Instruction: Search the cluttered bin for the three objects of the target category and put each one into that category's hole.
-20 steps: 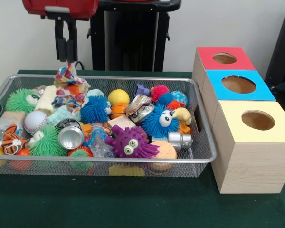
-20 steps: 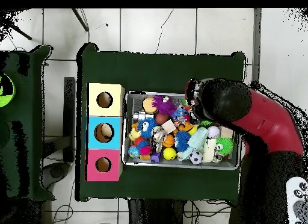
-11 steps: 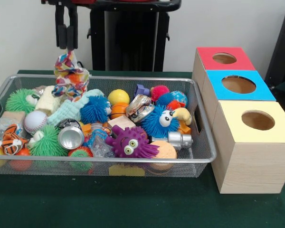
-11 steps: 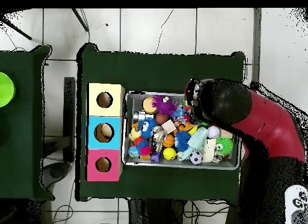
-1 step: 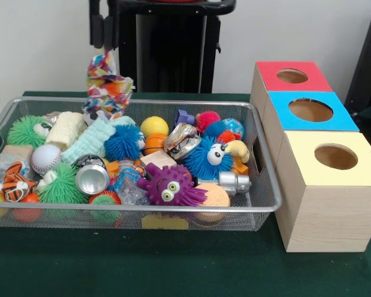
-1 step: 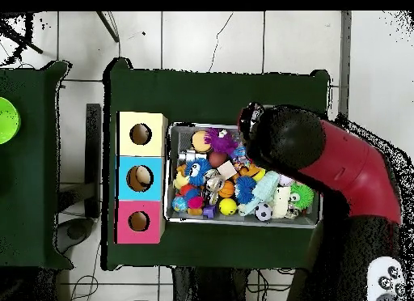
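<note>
Toys crowd the wire bin (image 5: 263, 185) wall to wall, while all three box holes (image 5: 336, 156) lie unobstructed above.

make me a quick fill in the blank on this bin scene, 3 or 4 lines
1. The gripper holds a multicoloured ____ toy above the bin.
2. The box nearest the camera in the front view has a ____ top.
3. The purple monster lies at the bin's ____ edge in the front view.
4. The can is coloured ____.

Missing words: rope; yellow; near; silver
</note>
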Controlling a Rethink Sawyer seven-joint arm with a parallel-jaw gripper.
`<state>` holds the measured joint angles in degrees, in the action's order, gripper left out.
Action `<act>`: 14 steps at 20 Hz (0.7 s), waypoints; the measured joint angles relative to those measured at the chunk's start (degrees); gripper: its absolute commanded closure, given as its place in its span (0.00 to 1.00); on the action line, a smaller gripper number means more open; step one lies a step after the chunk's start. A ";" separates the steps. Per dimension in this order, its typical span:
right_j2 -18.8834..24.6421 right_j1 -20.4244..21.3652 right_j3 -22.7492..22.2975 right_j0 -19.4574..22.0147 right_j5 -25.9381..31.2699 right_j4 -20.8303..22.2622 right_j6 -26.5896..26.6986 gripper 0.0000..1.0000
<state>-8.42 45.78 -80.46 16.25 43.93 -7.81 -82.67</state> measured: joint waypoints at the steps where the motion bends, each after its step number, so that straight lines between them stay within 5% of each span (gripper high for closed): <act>1: -0.20 0.00 0.00 -0.35 0.00 -0.19 -0.39 1.00; 14: -3.14 0.03 -0.01 -6.62 0.58 -3.72 -11.11 1.00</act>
<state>-11.56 45.81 -80.47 9.63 44.51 -11.53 -93.78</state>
